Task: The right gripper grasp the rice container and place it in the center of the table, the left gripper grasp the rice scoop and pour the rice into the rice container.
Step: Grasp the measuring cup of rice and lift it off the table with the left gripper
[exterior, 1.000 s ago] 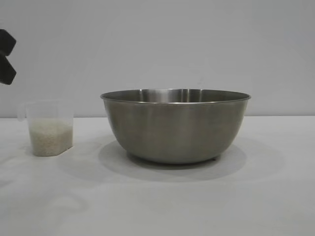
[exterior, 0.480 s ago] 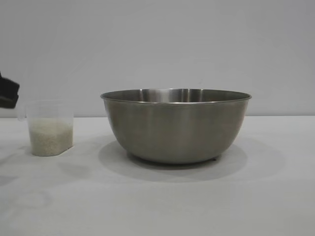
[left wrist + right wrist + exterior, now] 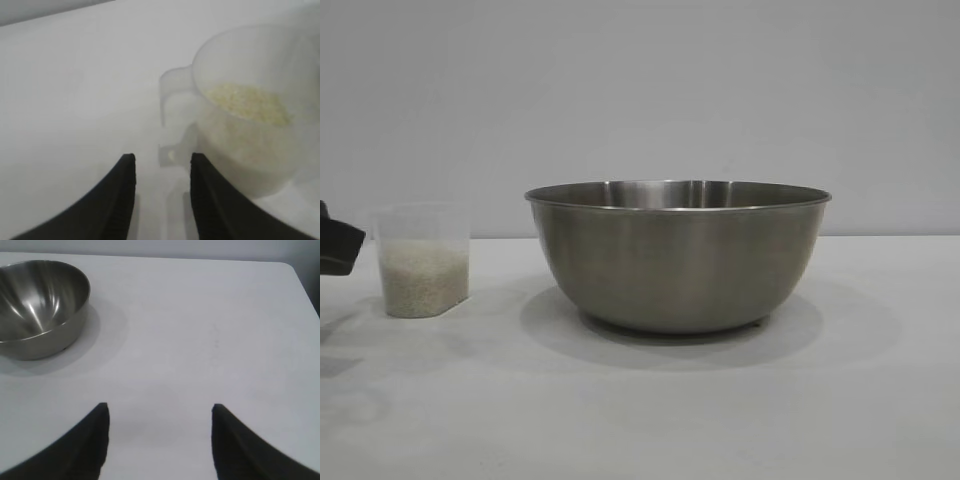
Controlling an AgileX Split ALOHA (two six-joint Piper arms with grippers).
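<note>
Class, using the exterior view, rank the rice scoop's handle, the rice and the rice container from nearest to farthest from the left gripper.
1. Rice scoop's handle, beside the left gripper.
2. Rice, inside the scoop.
3. Rice container, at the table's middle.

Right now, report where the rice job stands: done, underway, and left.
Done: the rice container stands mid-table, with the right gripper open and clear of it.
Underway: the left gripper is open beside the rice scoop, its fingers lined up on the handle tab but not closed on it.
Left: grasping the scoop, lifting it and pouring; the rice is all in the scoop.
</note>
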